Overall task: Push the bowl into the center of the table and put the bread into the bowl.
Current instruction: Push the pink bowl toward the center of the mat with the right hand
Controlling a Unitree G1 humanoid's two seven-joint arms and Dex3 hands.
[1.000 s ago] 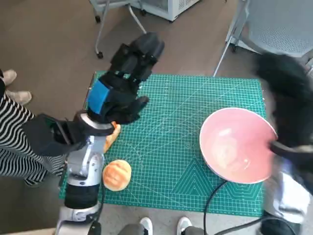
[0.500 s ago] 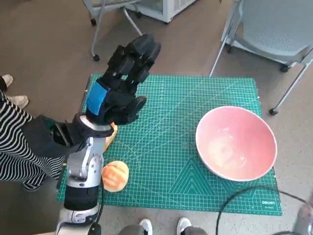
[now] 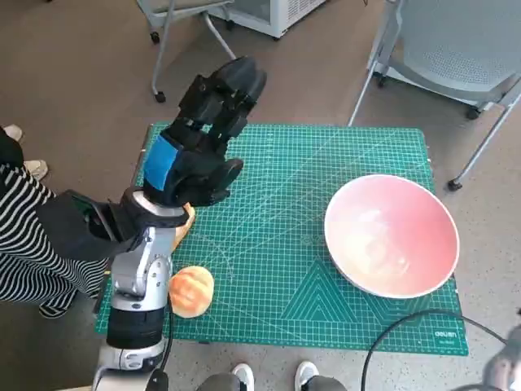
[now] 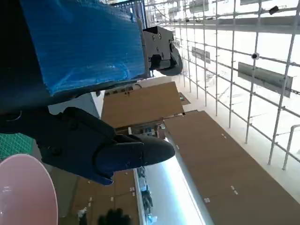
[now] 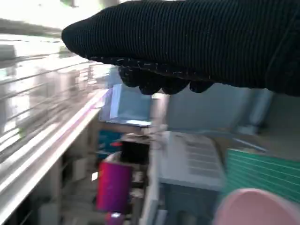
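- Head view: the pink bowl [image 3: 391, 236] sits on the right part of the green cutting mat [image 3: 277, 244], off centre and with nothing in it. The bread [image 3: 190, 291] — a round bun — lies near the mat's front left corner, just beside the left forearm, with a second orange piece [image 3: 182, 228] partly hidden under that wrist. The left hand [image 3: 199, 147] is raised above the mat's left side, fingers spread and holding nothing; the bun lies behind and below them, towards the robot. The bun has no clear long axis. The left hand is the one nearer the bread.
- Left wrist view: the same hand shows its fingers [image 4: 98, 147] apart and empty — a rim of the bowl shows at one corner.
- Right wrist view: the right hand [image 5: 197, 44] shows only as a gloved band, lifted off the table; whether its fingers are closed cannot be told. The bowl's edge and the mat appear below it.
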